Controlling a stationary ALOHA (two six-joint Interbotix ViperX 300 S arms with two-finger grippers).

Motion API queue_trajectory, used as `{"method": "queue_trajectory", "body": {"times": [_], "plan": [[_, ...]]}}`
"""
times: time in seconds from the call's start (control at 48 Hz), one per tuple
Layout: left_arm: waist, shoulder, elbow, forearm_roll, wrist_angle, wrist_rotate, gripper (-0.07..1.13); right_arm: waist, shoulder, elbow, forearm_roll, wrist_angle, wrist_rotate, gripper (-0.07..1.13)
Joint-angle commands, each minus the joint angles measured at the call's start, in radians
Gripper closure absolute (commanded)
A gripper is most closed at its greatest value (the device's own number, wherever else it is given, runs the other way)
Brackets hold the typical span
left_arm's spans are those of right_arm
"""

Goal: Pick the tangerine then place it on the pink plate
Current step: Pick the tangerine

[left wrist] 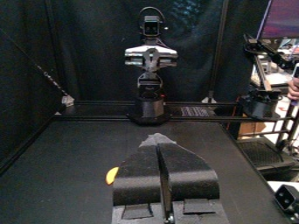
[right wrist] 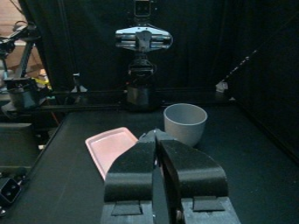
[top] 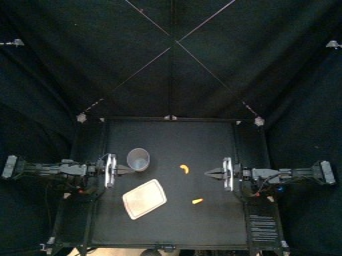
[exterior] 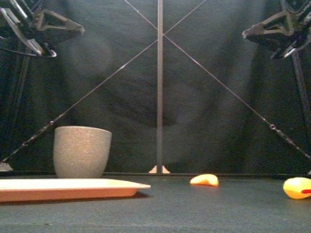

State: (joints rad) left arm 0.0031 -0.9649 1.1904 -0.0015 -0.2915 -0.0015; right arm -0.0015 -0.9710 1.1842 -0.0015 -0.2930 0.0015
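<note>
Soft, even light left the black curtains (exterior: 73, 82) dim, while the left wrist view glowed brighter at two o'clock.

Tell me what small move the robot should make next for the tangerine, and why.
Probably open the right gripper and ease it toward the rounder orange toy, likely the tangerine. It and the left gripper sit shut at either side; the toy lies nearer the right one; the pink tray is bare.
</note>
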Motion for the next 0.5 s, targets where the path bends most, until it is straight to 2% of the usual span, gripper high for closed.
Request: {"method": "queue_trajectory", "body": {"times": [0.021, 0.167, 0.271, 0.396, 0.5], "plan": [[-0.005, 0.011, -0.040, -0.025, 0.063, -0.005, 1.06, -0.011, 0.034, -0.021, 0.034, 0.028, 0.014, 0.95], [-0.005, 0.011, -0.054, -0.048, 0.092, -0.002, 1.04, -0.092, 0.074, -0.044, 0.144, 0.166, 0.043, 0.94], [-0.002, 0.012, -0.054, -0.048, 0.092, 0.000, 1.04, -0.170, 0.110, -0.061, 0.210, 0.268, 0.043, 0.85], [0.003, 0.012, -0.049, -0.048, 0.092, 0.000, 1.04, -0.265, 0.172, -0.080, 0.259, 0.354, 0.043, 0.54], [0.009, 0.012, -0.046, -0.048, 0.092, 0.002, 1.04, -0.304, 0.236, -0.101, 0.279, 0.359, 0.043, 0.26]]}}
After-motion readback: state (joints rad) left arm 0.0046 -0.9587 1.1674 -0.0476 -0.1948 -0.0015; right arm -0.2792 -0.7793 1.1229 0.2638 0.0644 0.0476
